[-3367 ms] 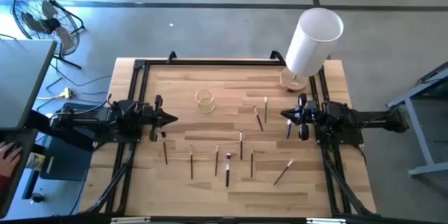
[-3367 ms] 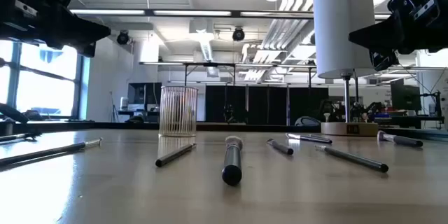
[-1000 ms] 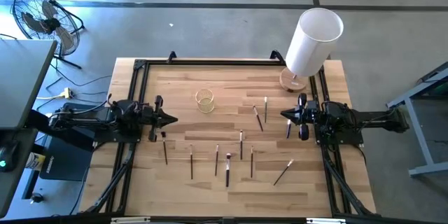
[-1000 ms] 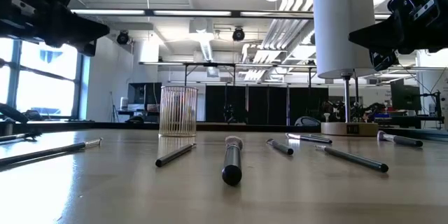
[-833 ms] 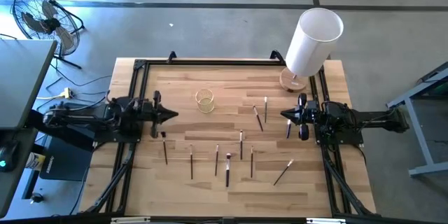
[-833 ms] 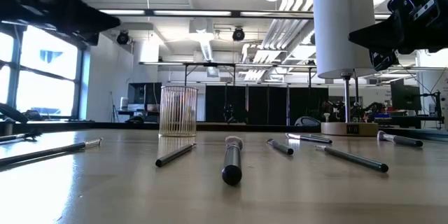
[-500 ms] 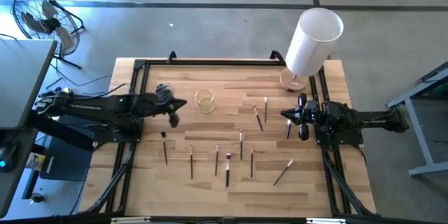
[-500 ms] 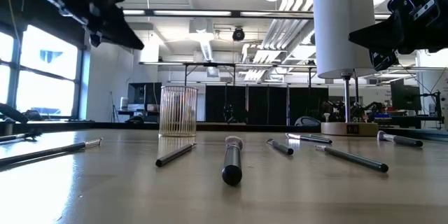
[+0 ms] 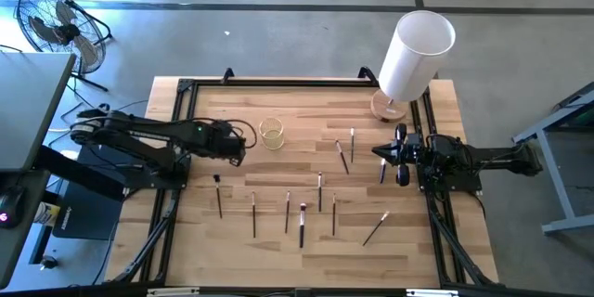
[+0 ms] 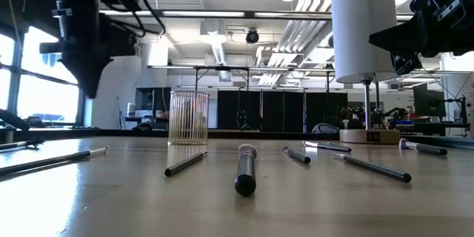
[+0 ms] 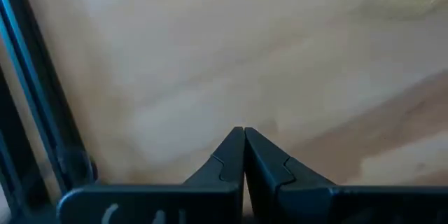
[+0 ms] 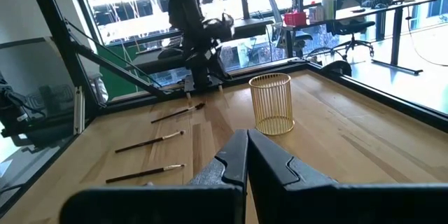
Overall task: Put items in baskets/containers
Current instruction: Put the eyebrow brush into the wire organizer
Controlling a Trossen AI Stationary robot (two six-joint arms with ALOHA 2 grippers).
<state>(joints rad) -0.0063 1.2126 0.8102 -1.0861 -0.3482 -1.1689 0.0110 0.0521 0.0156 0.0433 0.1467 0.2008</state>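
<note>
The cup (image 9: 271, 134) stands on the table (image 9: 306, 102), just beside the left gripper (image 9: 238, 151), whose fingers are pressed together on nothing. The sticks (image 9: 303, 223) lie scattered on the wood between both arms. The right gripper (image 9: 379, 152), also closed and empty, waits near a stick (image 9: 382, 171) at its tip.

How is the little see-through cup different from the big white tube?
The small clear cup is tiny and low; the tall white cylinder is far bigger and taller. You can see through the cup's thin ribbed wall, while the cylinder is solid white. The cup stands right on the table, left of its middle; the cylinder stands on a post and round base at the far right corner. Both are round and upright.
</note>
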